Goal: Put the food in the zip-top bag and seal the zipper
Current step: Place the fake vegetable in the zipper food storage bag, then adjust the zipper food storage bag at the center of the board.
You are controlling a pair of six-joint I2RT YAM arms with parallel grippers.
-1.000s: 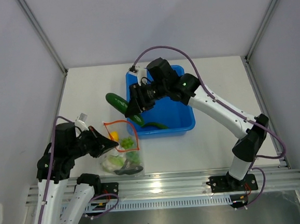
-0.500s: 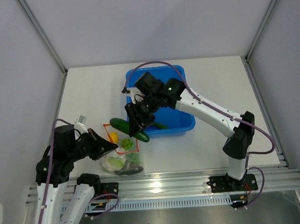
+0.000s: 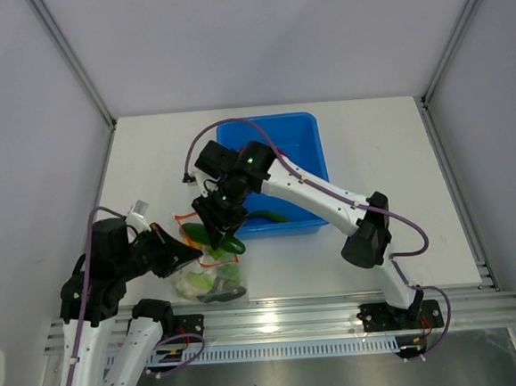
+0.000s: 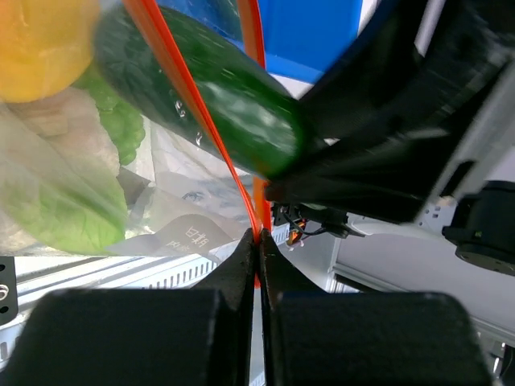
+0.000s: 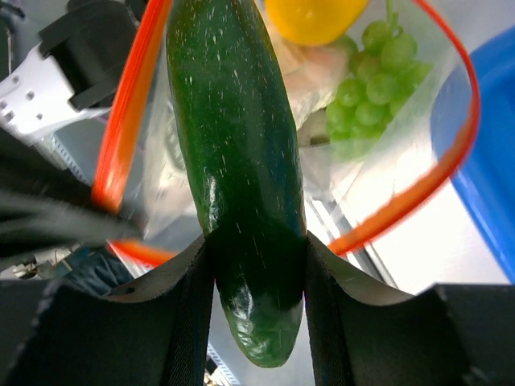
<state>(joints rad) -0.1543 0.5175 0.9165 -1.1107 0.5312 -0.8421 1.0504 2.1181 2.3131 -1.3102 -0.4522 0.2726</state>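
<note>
The clear zip-top bag (image 3: 213,280) lies near the table's front left, its orange-red zipper (image 3: 188,217) held open in a loop. My left gripper (image 3: 187,250) is shut on the zipper (image 4: 256,211) at the bag's left mouth edge. My right gripper (image 3: 218,225) is shut on a dark green cucumber (image 3: 229,244) and holds it over the bag's mouth; the right wrist view shows the cucumber (image 5: 241,153) between both fingers, pointing into the open zipper loop (image 5: 451,153). Inside the bag are green grapes (image 5: 372,72), a yellow piece (image 5: 312,16) and pale cauliflower.
The blue bin (image 3: 300,154) stands just behind and right of the bag, with a green pepper (image 3: 267,215) lying along its near wall. The aluminium rail (image 3: 339,316) runs along the table's front edge.
My right gripper has carried the cucumber from over the blue bin forward and left to the bag's open mouth. My left gripper has kept hold of the zipper in place.
</note>
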